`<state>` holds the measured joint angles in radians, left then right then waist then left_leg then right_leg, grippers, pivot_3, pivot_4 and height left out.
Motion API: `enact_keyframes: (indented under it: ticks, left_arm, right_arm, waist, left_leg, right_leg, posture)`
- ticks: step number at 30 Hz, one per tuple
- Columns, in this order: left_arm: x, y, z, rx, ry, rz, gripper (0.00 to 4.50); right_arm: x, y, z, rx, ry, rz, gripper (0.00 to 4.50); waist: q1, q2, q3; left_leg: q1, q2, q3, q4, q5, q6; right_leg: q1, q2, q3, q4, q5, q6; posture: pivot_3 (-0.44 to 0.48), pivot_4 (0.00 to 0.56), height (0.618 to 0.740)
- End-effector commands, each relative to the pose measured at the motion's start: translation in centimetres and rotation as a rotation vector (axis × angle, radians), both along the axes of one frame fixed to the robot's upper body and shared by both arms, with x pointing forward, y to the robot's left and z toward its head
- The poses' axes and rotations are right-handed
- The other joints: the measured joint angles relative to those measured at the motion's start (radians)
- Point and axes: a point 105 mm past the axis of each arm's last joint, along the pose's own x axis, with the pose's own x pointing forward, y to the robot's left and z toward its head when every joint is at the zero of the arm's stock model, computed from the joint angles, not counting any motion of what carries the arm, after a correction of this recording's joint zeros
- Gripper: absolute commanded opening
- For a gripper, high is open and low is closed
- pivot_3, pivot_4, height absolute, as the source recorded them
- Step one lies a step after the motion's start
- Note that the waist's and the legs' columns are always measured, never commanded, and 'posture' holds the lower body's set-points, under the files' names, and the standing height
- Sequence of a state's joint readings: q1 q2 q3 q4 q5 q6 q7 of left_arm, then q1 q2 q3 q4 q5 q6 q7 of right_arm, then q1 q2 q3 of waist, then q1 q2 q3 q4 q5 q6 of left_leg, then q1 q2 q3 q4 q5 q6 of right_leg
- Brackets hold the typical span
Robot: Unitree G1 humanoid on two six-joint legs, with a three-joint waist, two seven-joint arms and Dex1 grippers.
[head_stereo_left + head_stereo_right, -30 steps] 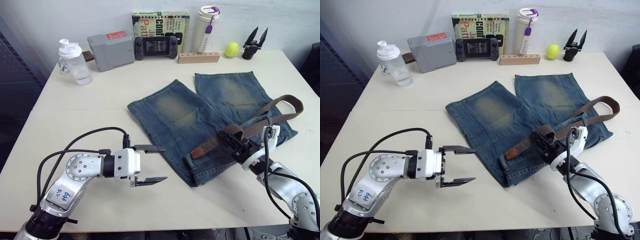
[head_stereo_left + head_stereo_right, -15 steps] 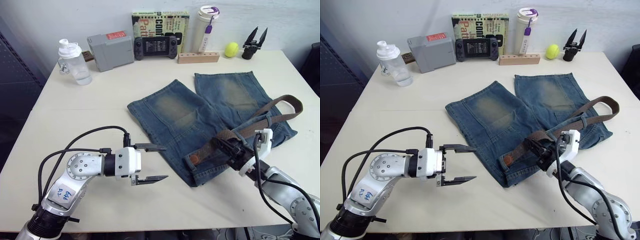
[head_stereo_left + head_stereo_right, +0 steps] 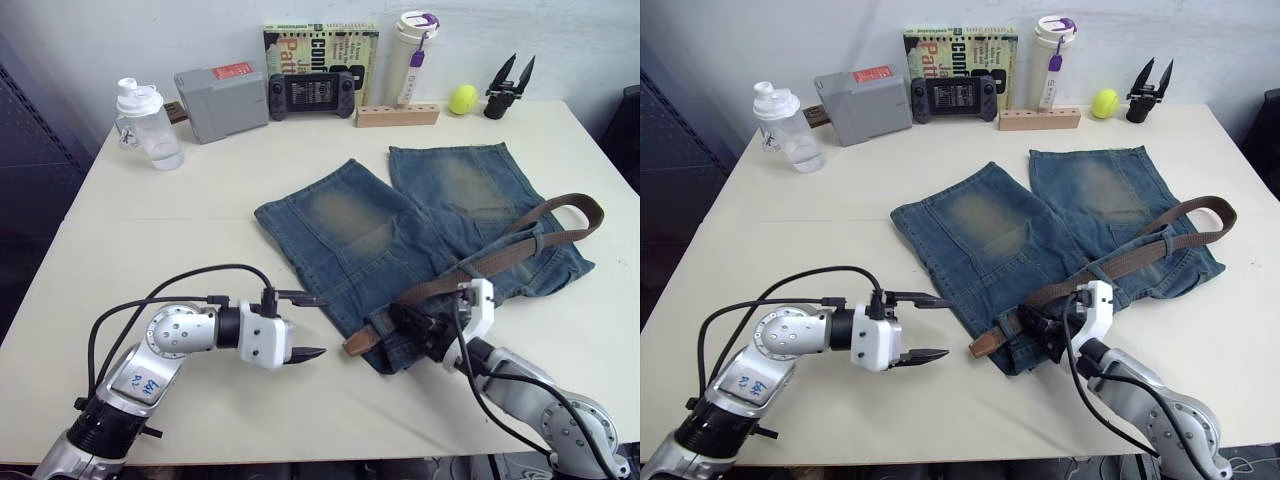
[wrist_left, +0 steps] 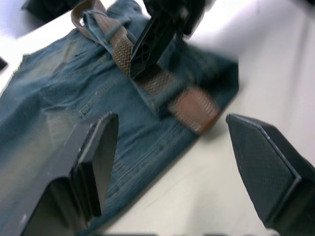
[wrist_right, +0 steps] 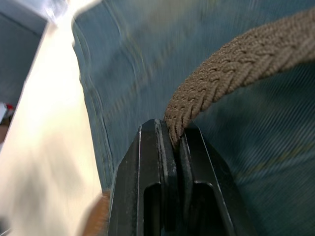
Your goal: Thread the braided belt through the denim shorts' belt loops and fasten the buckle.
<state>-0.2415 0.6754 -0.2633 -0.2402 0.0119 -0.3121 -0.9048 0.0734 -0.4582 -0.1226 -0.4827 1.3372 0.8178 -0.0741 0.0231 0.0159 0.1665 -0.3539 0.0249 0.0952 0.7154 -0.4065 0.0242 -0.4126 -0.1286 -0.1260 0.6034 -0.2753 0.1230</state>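
The denim shorts (image 3: 400, 215) lie flat mid-table, waistband toward me. Over that waistband runs the braided belt (image 3: 510, 255), from a bend at the right (image 3: 590, 210) to its darker leather end (image 3: 357, 343), which sticks out past the shorts' left corner. It passes under a belt loop (image 3: 541, 238). My right gripper (image 3: 415, 325) is shut on the belt near that end; the braid is pinched between its fingers (image 5: 170, 135). My left gripper (image 3: 318, 325) is open above the bare table just left of the belt's end (image 4: 194, 105). The buckle is hidden.
Along the far edge stand a clear bottle (image 3: 150, 125), a grey box (image 3: 220, 100), a game console (image 3: 310, 95), a book (image 3: 320, 45), a tumbler (image 3: 415, 55), a wooden block (image 3: 397, 115), a tennis ball (image 3: 463, 98) and a black tool (image 3: 508, 85).
My right gripper has slid left along the waistband, drawing the belt's leather end out past the shorts' corner. My left gripper has moved right toward that end, its fingers still open.
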Motion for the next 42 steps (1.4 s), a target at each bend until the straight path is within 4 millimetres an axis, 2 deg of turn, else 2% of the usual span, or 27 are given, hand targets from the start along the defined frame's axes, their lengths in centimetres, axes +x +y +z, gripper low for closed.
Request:
enact_keyframes:
  ticks: [1,7,13,21,24,30,31,38,41,42]
  left_arm:
    - [-0.4,-0.9,-0.4,0.018,-0.104,-0.095,3.83]
    - [-1.0,-1.3,-1.6,0.021,-0.144,-0.174,3.83]
    - [0.1,-3.2,-0.9,-0.055,-0.295,-0.190,3.83]
    - [0.4,-4.0,-0.9,-0.075,-0.329,-0.217,3.83]
    - [0.2,-4.0,-0.9,-0.078,-0.326,-0.231,3.01]
    - [0.1,-4.1,-1.3,-0.050,-0.327,-0.248,0.25]
    - [0.2,-4.1,-1.3,-0.049,-0.328,-0.249,0.03]
    - [0.4,-4.2,-1.4,-0.042,-0.335,-0.248,0.03]
    - [0.5,-4.2,-1.4,-0.043,-0.341,-0.248,0.03]
    - [0.6,-4.2,-1.3,-0.045,-0.342,-0.247,0.00]
  right_arm:
    - [-0.7,0.7,-1.0,0.023,0.093,0.032,0.00]
    - [-0.8,0.9,-1.7,0.015,0.142,0.025,0.00]
    - [-0.8,1.0,-1.6,0.018,0.146,0.021,0.00]
    - [-0.7,1.2,-1.3,0.026,0.137,0.014,0.00]
    - [-0.6,1.2,-1.3,0.028,0.136,0.012,0.00]
    - [-0.5,1.3,-1.2,0.037,0.131,0.006,0.00]
    - [-0.5,1.3,-1.1,0.038,0.130,0.006,0.00]
    - [-0.2,1.3,-0.5,0.072,0.117,-0.006,0.00]
    - [0.2,0.6,-0.1,0.040,0.097,-0.033,0.00]
    - [0.1,0.5,0.3,0.052,0.089,-0.027,0.82]
  waist:
    - [0.000,0.000,0.000]
    - [-0.001,0.000,0.000]
    - [0.000,-0.002,-0.001]
    - [-0.001,-0.001,-0.002]
    - [-0.001,-0.001,-0.002]
    - [-0.001,-0.001,-0.002]
    - [-0.001,-0.001,-0.002]
    - [-0.001,-0.001,-0.002]
    - [-0.001,-0.001,-0.002]
    - [-0.001,-0.002,-0.002]
  left_leg:
    - [0.000,0.000,0.000,0.000,0.000,0.000]
    - [0.000,0.003,-0.001,0.000,0.000,0.000]
    - [0.000,0.004,-0.001,0.001,0.000,0.000]
    - [0.001,0.004,-0.001,0.000,0.000,0.000]
    - [0.001,0.004,-0.002,0.000,0.000,0.000]
    - [0.001,0.005,-0.002,0.000,0.000,0.000]
    - [0.001,0.005,-0.002,0.000,0.000,0.000]
    - [0.001,0.004,-0.002,0.000,0.000,0.000]
    - [0.001,0.005,-0.002,0.000,0.000,0.000]
    - [0.001,0.005,-0.002,0.000,0.000,0.000]
  right_leg:
    - [0.000,0.000,0.000,0.000,0.000,0.000]
    - [0.000,0.000,-0.001,0.000,0.000,0.000]
    - [0.001,-0.001,-0.001,0.000,0.000,0.000]
    - [0.001,-0.001,-0.002,0.000,0.000,0.000]
    - [0.001,-0.001,-0.002,0.000,0.000,0.000]
    - [0.001,-0.001,-0.002,0.000,0.000,0.000]
    - [0.001,-0.001,-0.002,0.000,0.000,0.000]
    - [0.001,-0.001,-0.002,0.000,0.000,0.000]
    - [0.001,-0.001,-0.002,0.001,0.000,0.000]
    - [0.001,-0.001,-0.002,0.000,0.000,0.000]
  posture:
    - [0.000,0.150,0.731]
    - [0.000,0.150,0.731]
    - [0.000,0.150,0.731]
    - [0.000,0.150,0.731]
    - [0.000,0.150,0.731]
    - [0.000,0.150,0.731]
    - [0.000,0.150,0.731]
    - [0.000,0.150,0.731]
    - [0.000,0.150,0.731]
    - [0.000,0.150,0.731]
